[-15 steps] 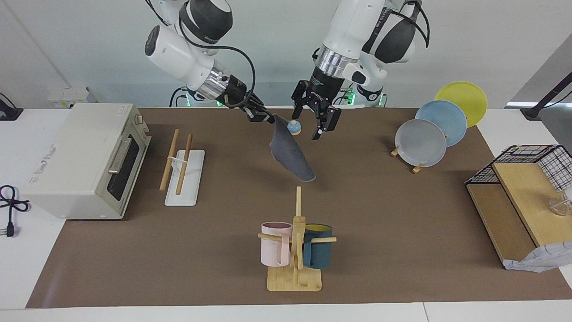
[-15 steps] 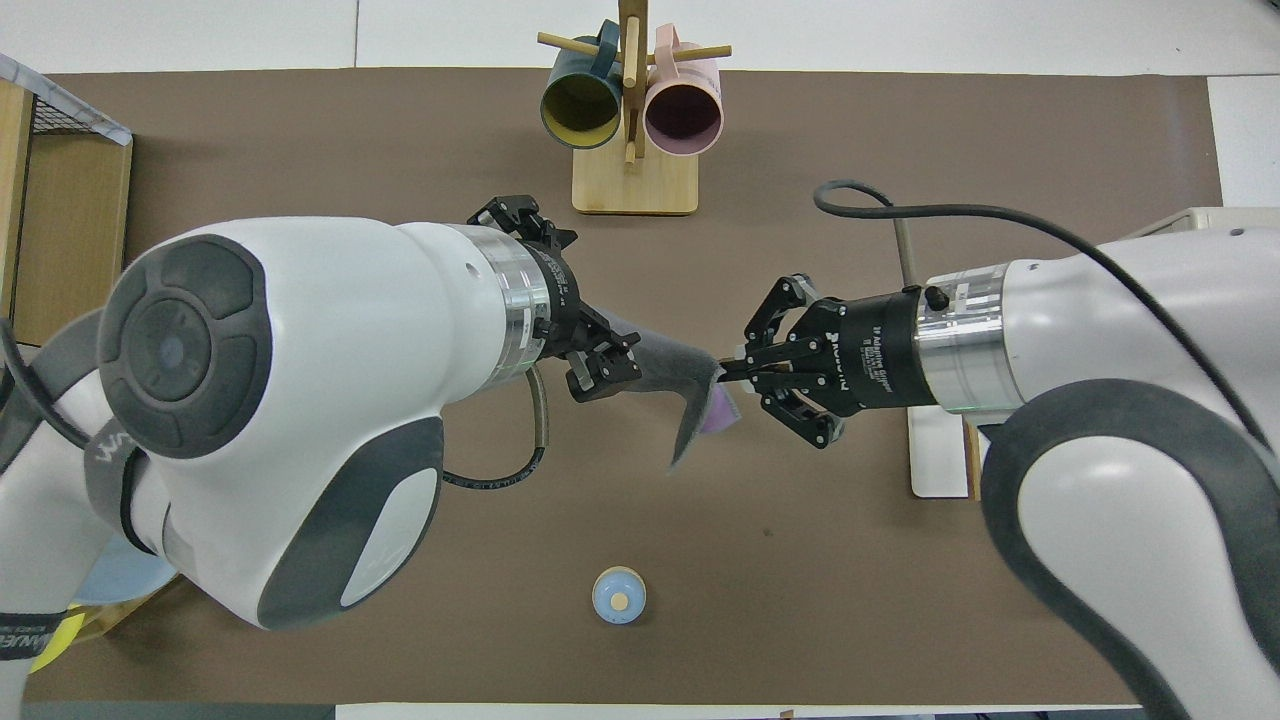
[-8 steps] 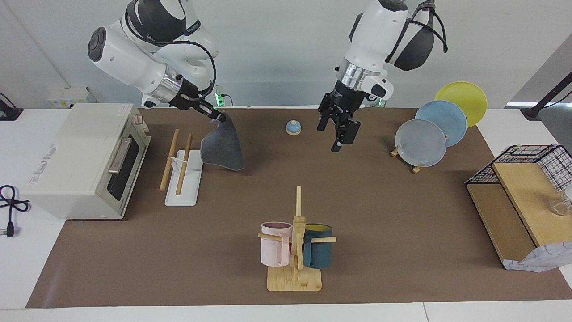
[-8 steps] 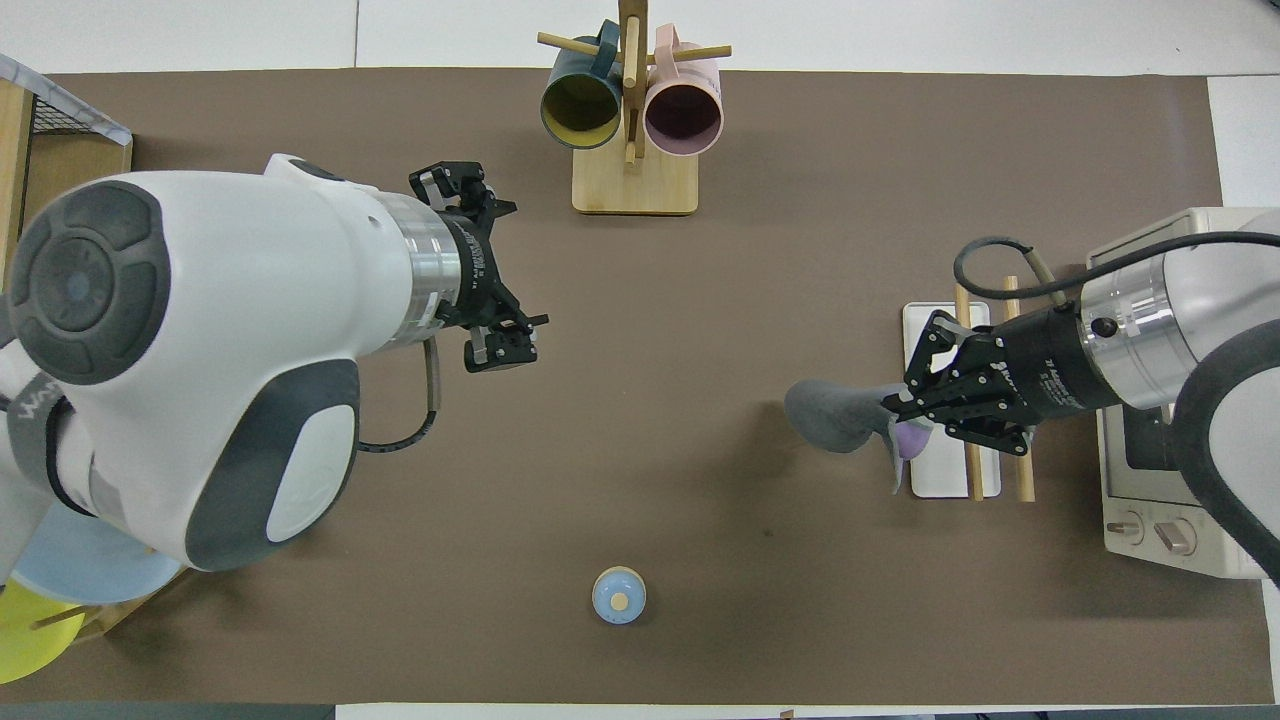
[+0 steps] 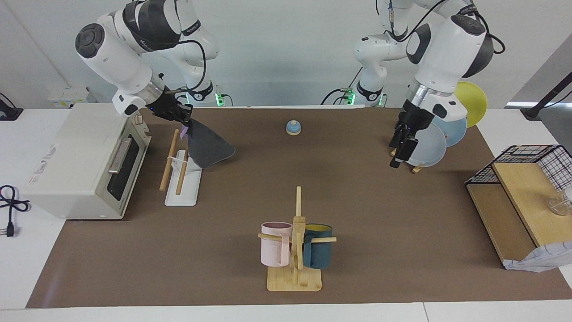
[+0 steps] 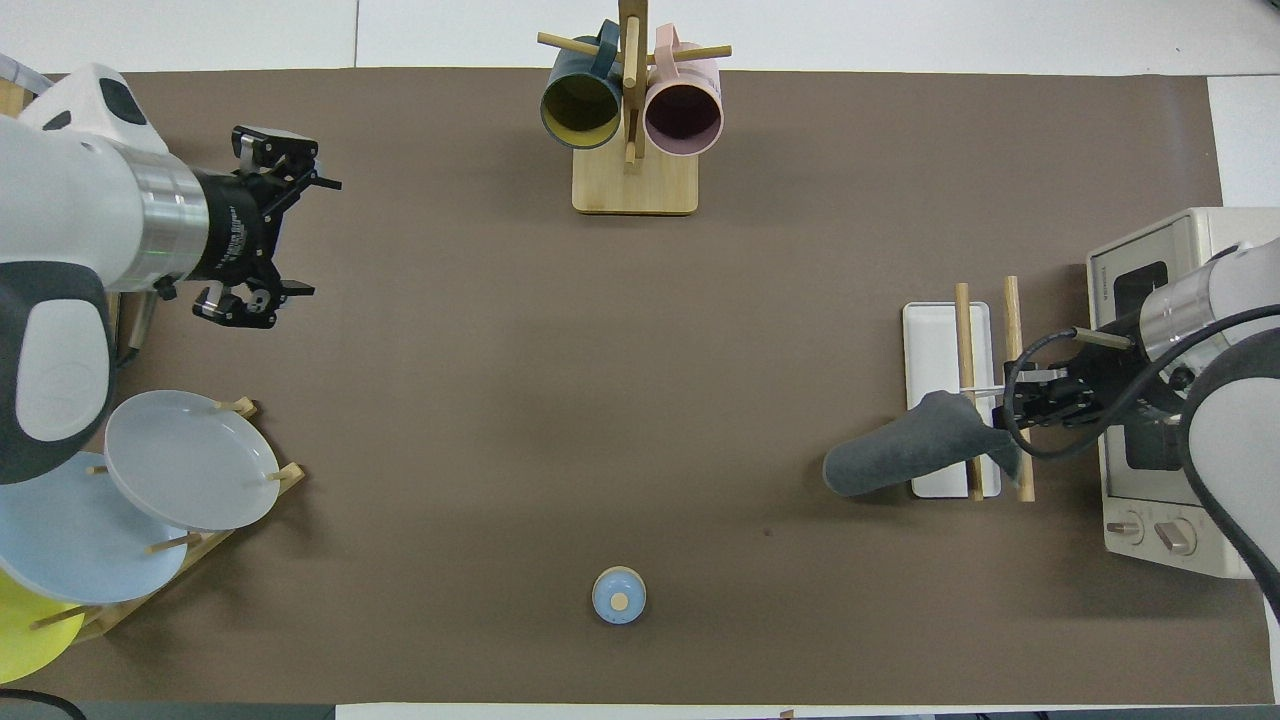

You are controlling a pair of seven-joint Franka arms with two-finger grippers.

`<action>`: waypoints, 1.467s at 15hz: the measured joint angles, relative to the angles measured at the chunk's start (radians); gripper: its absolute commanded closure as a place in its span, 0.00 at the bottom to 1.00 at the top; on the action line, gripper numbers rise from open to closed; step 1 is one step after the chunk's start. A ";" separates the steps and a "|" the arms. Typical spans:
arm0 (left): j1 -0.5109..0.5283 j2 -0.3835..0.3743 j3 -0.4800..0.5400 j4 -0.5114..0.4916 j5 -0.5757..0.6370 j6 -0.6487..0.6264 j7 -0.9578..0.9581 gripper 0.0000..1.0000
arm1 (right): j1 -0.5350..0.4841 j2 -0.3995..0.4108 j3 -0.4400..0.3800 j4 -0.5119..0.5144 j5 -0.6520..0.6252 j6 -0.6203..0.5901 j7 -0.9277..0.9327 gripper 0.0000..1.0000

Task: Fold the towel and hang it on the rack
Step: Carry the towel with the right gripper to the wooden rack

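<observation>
Facing view: right gripper clamped on towel, grey cloth dangling over rack beside toaster oven; left gripper raised by plate stand, spread wide, empty.

Overhead view: towel held above rack rods; left gripper agape over mat.

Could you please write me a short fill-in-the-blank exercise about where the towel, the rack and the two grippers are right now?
1. The right gripper is shut on the ____.
2. The towel hangs above the ____ with two wooden rods.
3. The left gripper, jaws ____, holds nothing.
4. The rack stands beside the white ____.

Missing words: towel; rack; open; oven
</observation>
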 measured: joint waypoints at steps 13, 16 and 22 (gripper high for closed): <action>0.149 -0.008 0.005 0.140 0.099 -0.383 1.056 0.00 | 0.136 0.094 0.019 0.166 0.004 0.186 -0.102 1.00; 0.151 -0.024 0.005 0.146 0.102 -0.493 1.143 0.00 | 0.126 0.099 0.017 0.159 0.004 0.213 -0.219 1.00; 0.063 -0.075 0.092 0.090 0.102 -0.536 1.157 0.00 | 0.086 0.099 0.012 0.154 -0.110 0.178 -0.608 1.00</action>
